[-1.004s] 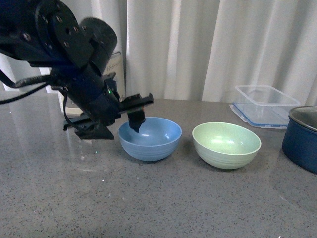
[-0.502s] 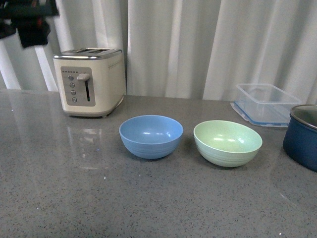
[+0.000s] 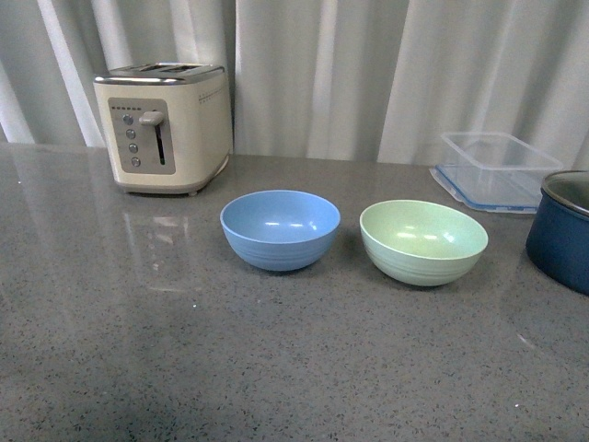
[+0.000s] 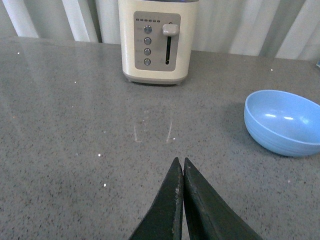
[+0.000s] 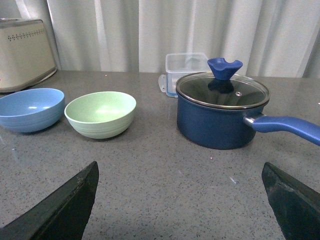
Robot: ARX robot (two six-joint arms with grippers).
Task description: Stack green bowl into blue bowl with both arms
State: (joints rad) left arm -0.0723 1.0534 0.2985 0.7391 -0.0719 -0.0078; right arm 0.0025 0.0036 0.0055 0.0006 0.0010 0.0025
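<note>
The left tool (image 4: pixel 182 165), pinched shut, has gone from the light blue round plastic bowl (image 3: pixel 280 228), so the pale green round plastic bowl (image 3: pixel 423 241) beside it waits unstacked, and the right tool (image 5: pixel 180 167) is wide open.

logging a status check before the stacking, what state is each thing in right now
blue bowl: upright, empty
green bowl: upright, empty, apart from the blue bowl, not stacked
toaster: lever up
navy pot: glass lid on
clear container: upright, looks empty
left gripper: shut, holding nothing
right gripper: open, holding nothing
</note>
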